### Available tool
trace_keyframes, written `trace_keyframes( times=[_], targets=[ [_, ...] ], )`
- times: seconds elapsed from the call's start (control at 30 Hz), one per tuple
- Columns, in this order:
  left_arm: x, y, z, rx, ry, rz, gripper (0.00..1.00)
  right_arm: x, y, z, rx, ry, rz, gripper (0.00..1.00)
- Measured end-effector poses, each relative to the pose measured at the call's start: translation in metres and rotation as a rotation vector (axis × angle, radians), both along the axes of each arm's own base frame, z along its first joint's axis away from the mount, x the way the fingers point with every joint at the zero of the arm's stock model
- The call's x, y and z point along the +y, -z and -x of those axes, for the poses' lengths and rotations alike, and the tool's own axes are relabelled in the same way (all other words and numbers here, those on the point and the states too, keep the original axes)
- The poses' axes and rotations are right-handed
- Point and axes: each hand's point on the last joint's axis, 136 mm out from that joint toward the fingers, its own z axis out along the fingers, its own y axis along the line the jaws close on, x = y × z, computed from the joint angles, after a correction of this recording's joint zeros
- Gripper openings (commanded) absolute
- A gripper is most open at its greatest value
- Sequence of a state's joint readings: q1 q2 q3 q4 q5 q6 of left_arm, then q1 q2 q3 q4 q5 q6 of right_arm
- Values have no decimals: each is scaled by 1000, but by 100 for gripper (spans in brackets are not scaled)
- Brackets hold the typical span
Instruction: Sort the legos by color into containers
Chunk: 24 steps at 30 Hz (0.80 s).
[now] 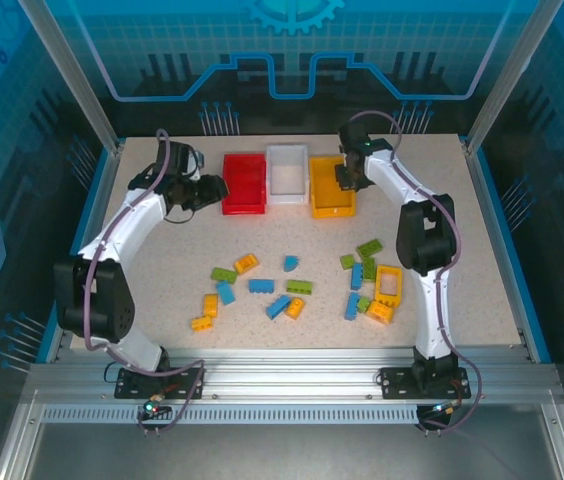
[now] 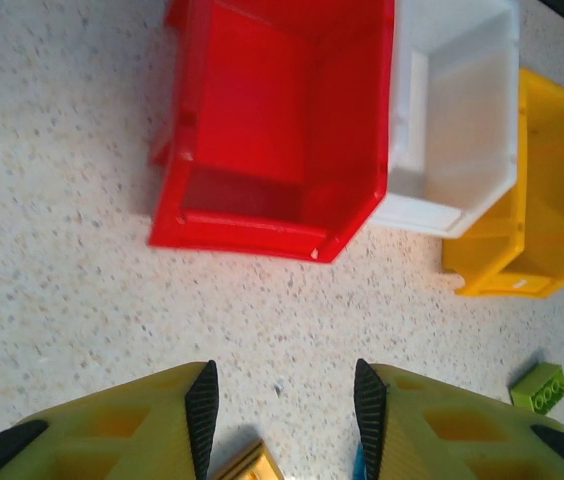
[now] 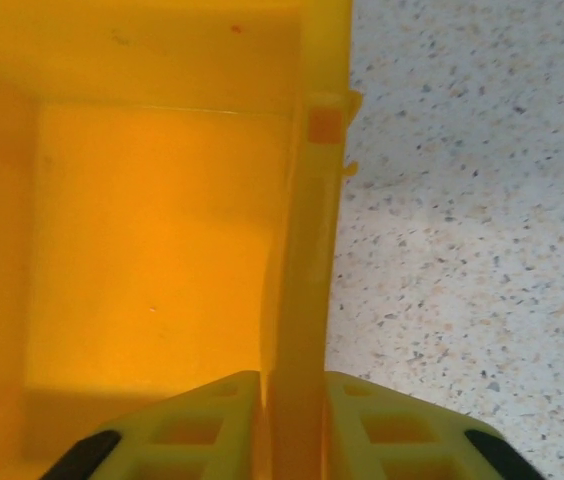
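Row of red bin [image 1: 244,183], white bin [image 1: 288,172], yellow bin [image 1: 330,187]; right gripper [image 3: 294,385] opening around yellow bin's wall, left gripper [image 2: 284,385] released, legos [image 1: 292,287] nearer.

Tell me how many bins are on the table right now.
3, side by side at the far side of the table: red bin on the left, white bin in the middle, yellow-orange bin on the right. None looks hidden.

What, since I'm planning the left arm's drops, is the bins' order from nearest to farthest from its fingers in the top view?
1. red bin, right beside the left arm's fingers.
2. white bin, middle of the row.
3. yellow-orange bin, far end of the row.
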<state>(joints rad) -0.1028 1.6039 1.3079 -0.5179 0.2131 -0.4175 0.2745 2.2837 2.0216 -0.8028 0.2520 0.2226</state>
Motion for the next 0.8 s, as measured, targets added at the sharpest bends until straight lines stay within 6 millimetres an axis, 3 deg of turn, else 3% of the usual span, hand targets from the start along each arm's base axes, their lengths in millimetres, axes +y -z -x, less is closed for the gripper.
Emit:
trace_keyframes(
  times=[0.33, 0.47, 0.6, 0.67, 0.73, 0.8],
  targets=[
    [-35, -9, 39, -18, 66, 35, 50, -4, 1, 12, 20, 23, -1, 63],
    [-51, -21, 57, -60, 99, 55, 52, -14, -32, 27, -27, 61, 3, 70],
    [-79, -36, 80, -121, 168, 83, 54, -30, -84, 61, -118, 153, -39, 71],
    [-96, -41, 94, -149, 214, 96, 58, -40, -99, 85, -141, 214, -78, 72],
    [-112, -47, 108, -190, 261, 106, 61, -51, -101, 108, -142, 283, -126, 72],
    [-129, -54, 127, -233, 319, 110, 62, -60, -86, 131, -102, 364, -174, 72]
  ],
)
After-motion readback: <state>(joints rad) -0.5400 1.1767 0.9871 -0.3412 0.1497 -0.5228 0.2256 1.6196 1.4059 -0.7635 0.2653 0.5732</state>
